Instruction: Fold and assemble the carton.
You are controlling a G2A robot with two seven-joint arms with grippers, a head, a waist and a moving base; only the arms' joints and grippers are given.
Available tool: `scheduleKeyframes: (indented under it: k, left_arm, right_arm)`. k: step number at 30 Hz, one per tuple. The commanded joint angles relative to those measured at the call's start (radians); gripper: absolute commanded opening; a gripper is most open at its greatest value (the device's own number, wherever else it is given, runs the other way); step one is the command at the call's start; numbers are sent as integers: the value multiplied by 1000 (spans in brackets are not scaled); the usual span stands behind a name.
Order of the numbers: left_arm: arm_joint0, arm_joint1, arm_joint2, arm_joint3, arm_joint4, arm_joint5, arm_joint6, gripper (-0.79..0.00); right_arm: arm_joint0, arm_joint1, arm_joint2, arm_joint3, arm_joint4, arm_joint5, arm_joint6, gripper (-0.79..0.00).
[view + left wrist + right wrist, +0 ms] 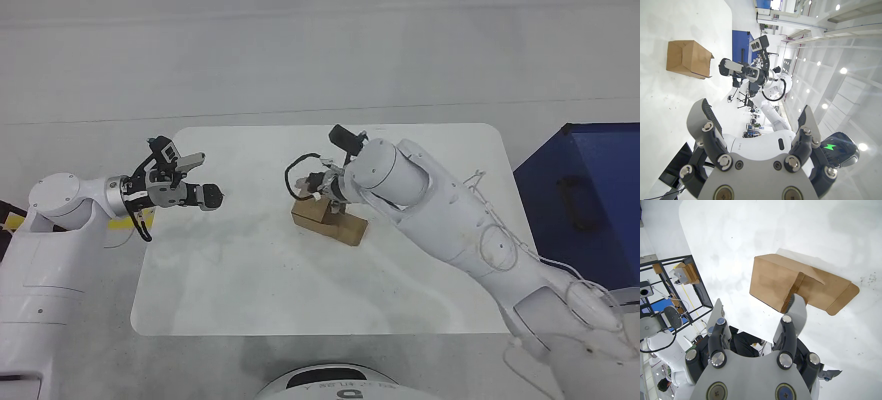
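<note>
My right gripper [755,299] is spread wide and grasps nothing. One finger [798,308] has its tip above the carton [772,281] at the corner of its open end, where a small side flap is creased inward. The other finger stands apart from the cardboard.

The carton lies on its side near the middle of the table [250,290], already squared up into a box shape. Its long lid flap [844,298], with a rounded tuck tab, lies flat on the table beyond my finger. From my left wrist, the far end looks folded shut.

I judge the step in hand to be closing this open end: side flaps in first, then the lid. The next move calls for pushing that small flap fully inward without sliding the light box. It would help to have something braced against the far end.

My left gripper [755,103] hangs over the table's left part, well apart from the carton, with its jaws released and empty.

I cannot see into the carton, so I cannot tell if anything is in it. Off the table on my right stands a blue bin [600,150]; what it holds I cannot tell. Farther off, a black rack [702,283] holds brown cardboard pieces.
</note>
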State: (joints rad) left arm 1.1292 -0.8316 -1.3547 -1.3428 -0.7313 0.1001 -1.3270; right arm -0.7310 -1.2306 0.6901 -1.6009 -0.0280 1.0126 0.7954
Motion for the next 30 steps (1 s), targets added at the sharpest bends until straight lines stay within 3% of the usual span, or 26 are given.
scheduleKeyframes:
  k: [1, 12, 24, 27, 30]
  left_arm:
    - [0, 0, 0, 0, 0, 0, 0, 0]
    - [0, 0, 0, 0, 0, 0, 0, 0]
    - [0, 0, 0, 0, 0, 0, 0, 0]
    - [0, 0, 0, 0, 0, 0, 0, 0]
    - [0, 0, 0, 0, 0, 0, 0, 0]
  right_arm:
    - [-27, 9, 25, -30, 3, 0, -15, 0]
    - [-309, 74, 281, -194, 65, -100, -146, 0]
    - [-319, 75, 294, -204, 73, -107, -153, 0]
    - [-328, 78, 264, -208, -20, -167, -211, 0]
    - [-333, 106, 168, -247, -336, -380, -197, 0]
